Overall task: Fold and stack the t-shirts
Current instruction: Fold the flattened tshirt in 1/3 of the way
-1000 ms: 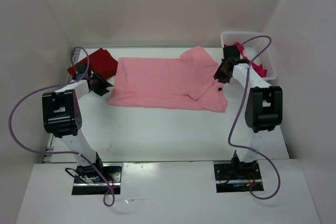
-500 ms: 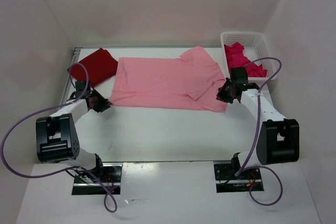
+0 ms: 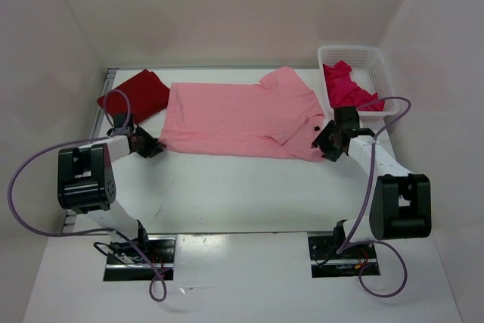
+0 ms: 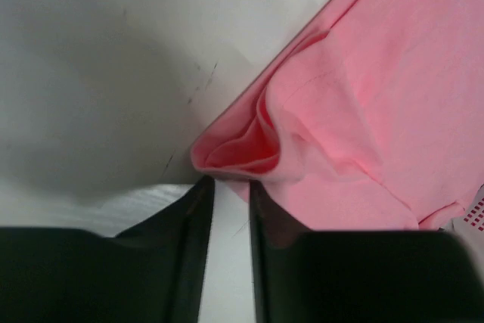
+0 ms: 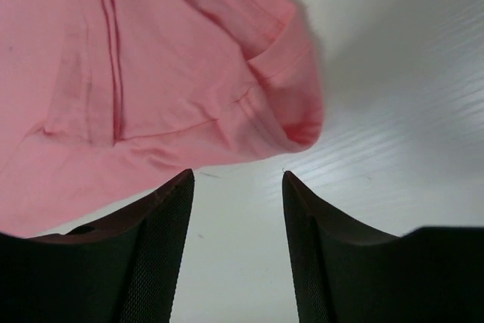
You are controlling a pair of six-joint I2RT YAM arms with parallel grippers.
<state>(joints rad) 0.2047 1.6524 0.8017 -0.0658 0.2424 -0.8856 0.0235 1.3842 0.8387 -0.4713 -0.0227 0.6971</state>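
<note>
The light pink t-shirt [image 3: 238,117] lies spread flat across the middle of the table. My left gripper [image 3: 148,144] is at its near left corner. In the left wrist view the jaws [image 4: 231,183] stand a narrow gap apart, with the bunched pink corner [image 4: 242,149] right at the tips and bare table between the fingers. My right gripper [image 3: 333,141] is open at the near right corner. Its tips [image 5: 238,179] are just short of the pink hem [image 5: 227,130]. The dark red t-shirt [image 3: 138,92] lies at the back left. The crimson-magenta t-shirt [image 3: 344,85] sits in the basket.
A white mesh basket [image 3: 378,73] stands at the back right, close behind my right arm. White walls enclose the table on three sides. Purple cables loop from both arms.
Both grippers have come down and towards me, from the shirt's side edges to its near corners. The left one has since edged right into the corner, and the right one sits higher than the left.
</note>
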